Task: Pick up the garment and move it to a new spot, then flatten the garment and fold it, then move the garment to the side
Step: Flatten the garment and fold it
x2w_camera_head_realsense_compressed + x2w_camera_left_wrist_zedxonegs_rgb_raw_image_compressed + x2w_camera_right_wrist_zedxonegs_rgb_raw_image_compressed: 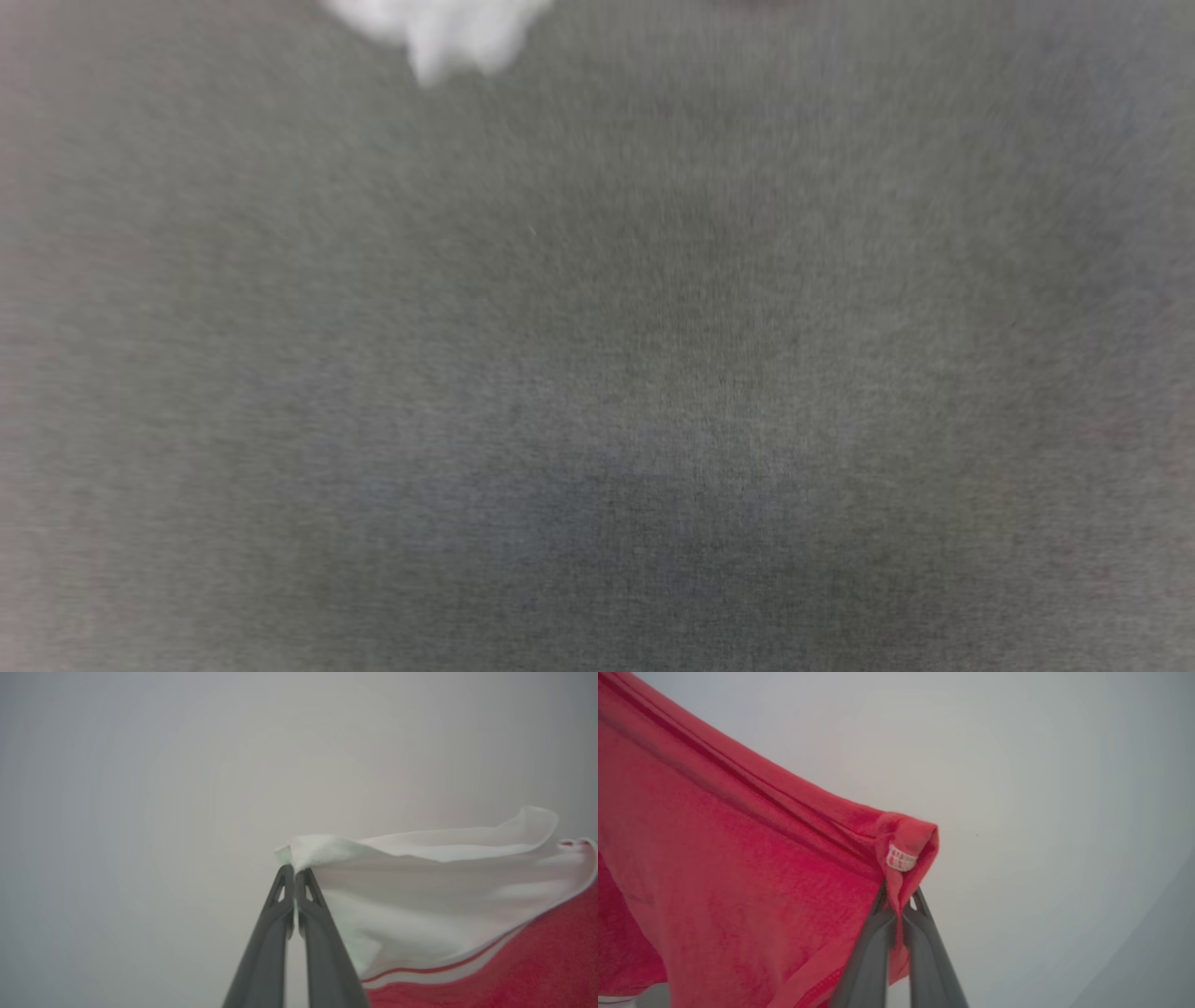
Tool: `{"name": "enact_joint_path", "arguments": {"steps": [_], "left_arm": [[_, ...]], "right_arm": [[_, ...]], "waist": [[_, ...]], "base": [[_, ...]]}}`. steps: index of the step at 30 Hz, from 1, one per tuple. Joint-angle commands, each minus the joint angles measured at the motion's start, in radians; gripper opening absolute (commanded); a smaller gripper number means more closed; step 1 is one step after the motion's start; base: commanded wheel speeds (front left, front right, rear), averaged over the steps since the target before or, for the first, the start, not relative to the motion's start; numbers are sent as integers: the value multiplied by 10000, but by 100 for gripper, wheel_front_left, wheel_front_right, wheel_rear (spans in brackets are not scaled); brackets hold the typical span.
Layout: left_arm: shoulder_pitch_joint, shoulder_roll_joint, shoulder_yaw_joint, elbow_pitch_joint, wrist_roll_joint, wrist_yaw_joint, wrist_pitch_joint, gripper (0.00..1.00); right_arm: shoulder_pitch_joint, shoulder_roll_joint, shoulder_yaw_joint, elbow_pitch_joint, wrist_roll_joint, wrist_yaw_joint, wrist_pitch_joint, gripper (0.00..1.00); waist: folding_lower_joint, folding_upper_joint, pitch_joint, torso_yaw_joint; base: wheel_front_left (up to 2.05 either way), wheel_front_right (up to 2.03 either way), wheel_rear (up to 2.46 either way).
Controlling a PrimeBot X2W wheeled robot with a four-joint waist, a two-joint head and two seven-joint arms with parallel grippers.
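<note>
The left gripper is pinching a white edge of the garment. Its 2 dark fingers are pressing together at the tips, with the cloth bunching just above them. The white sleeve is spreading toward the right of the left wrist view, meeting a thin red stripe and then the red body at the lower right.

The right gripper is clamping a red corner of the same garment between its closed fingers. A small white-and-red striped bit is showing in the fold above the tips, and the red fabric is stretching toward the upper left.

The head view is coming through heavily blurred, showing a grey surface with a white patch at the top edge, too smeared to identify.
</note>
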Motion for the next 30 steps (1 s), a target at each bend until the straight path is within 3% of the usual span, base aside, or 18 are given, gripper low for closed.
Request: {"name": "enact_joint_path", "arguments": {"steps": [1, 9, 16, 24, 30], "left_arm": [[-460, -31, 23, 167, 161, 34, -450, 0], [-1352, -435, 298, -294, 761, 31, -1054, 0], [-109, -682, 1585, -1303, 1361, 82, -1049, 0], [1715, -1251, 2353, -1349, 1782, 33, -1057, 0], [2951, -1472, 1196, -1432, 1258, 30, -919, 0]], "right_arm": [[-422, -13, -200, 378, -472, -21, -668, 0], [-1596, 237, -592, 1585, -2359, -19, -2717, 0], [-1707, 792, -871, 3041, -3234, -18, -3135, 0], [-1403, 1135, -592, 4177, -3301, -18, -3173, 0], [-778, 1232, 4, 4364, -2679, -18, -3136, 0]], "waist": [[-1, 0, 2117, -339], [-1, 0, 3589, 120], [-1, 0, 4386, 553], [-1, 0, 4113, 879], [-1, 0, 3153, 1044]], "base": [[0, 0, 0], [0, 0, 0], [0, 0, 0], [0, 0, 0], [0, 0, 0]]}}
